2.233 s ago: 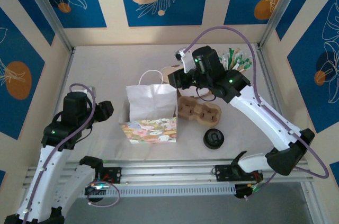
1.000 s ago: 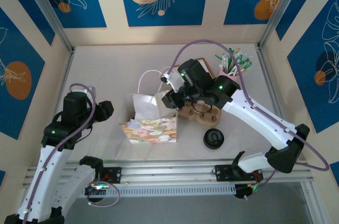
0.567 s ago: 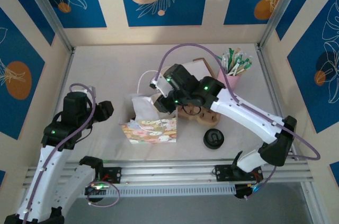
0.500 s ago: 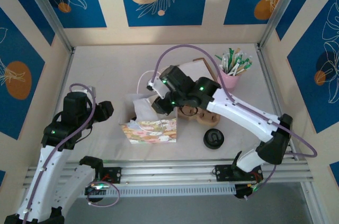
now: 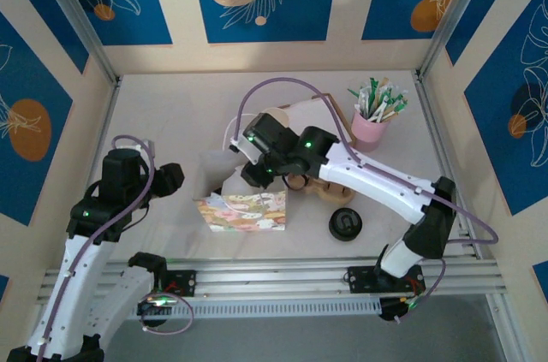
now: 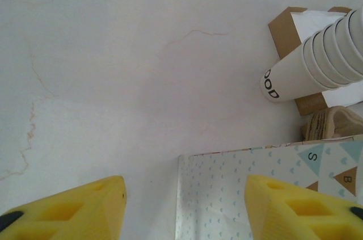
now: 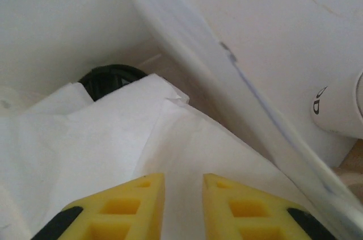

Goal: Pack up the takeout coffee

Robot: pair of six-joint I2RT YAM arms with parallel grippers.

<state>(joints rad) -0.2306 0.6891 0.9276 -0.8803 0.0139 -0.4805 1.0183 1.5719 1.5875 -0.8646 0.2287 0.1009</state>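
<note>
The takeout coffee (image 7: 110, 78) stands deep inside the bag, its black lid half covered by white paper (image 7: 113, 132). The patterned gift bag (image 5: 244, 208) stands at the table's middle. My right gripper (image 7: 184, 179) reaches down into the bag's mouth (image 5: 248, 175). Its jaws stand open by a narrow gap just above the white paper, with nothing pinched between them. My left gripper (image 6: 184, 182) hovers open to the left of the bag (image 6: 238, 189), at the table's left (image 5: 171, 178), and holds nothing.
A flat black lid (image 5: 345, 224) lies right of the bag. A cardboard cup carrier (image 5: 330, 184) sits behind the lid. A stack of cream cups (image 6: 317, 61) stands upright by a brown napkin box (image 5: 312, 109). A pink cup of stirrers (image 5: 371, 127) stands back right.
My right arm has swung left from above the cup carrier and dipped its gripper into the bag, and the white paper has gone down inside. The left arm has stayed put.
</note>
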